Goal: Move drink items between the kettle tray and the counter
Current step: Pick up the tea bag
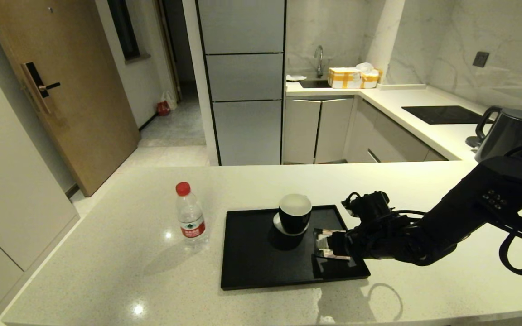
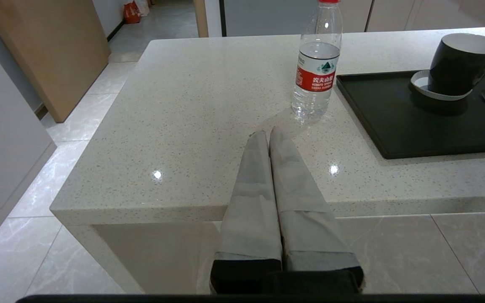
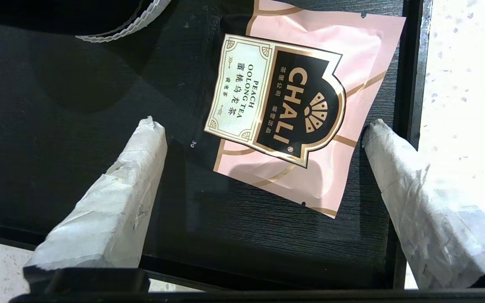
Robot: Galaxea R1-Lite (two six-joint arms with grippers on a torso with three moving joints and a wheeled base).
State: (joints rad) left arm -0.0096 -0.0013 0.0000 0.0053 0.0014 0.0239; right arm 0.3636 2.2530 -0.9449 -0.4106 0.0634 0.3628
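The pink-and-black tea sachet [image 1: 328, 244] [image 3: 305, 105] lies flat in the near right corner of the black kettle tray [image 1: 252, 262] [image 3: 57, 126]. My right gripper [image 1: 335, 248] [image 3: 264, 125] is open low over it, one fingertip on each side, nothing held. The clear water bottle [image 1: 190, 213] [image 2: 317, 63] with red cap and label stands upright on the cream counter [image 1: 107, 262] [image 2: 204, 105], just left of the tray [image 2: 415, 126]. My left gripper [image 2: 267, 132] is shut and empty, near the counter's front edge, short of the bottle; it is out of the head view.
A black cup [image 1: 295, 213] [image 2: 461, 63] with a white inside stands on a saucer at the tray's far side. The dark grey kettle [image 1: 508, 133] and black hob panel [image 1: 442, 114] are at the far right. The counter's left edge drops to the floor.
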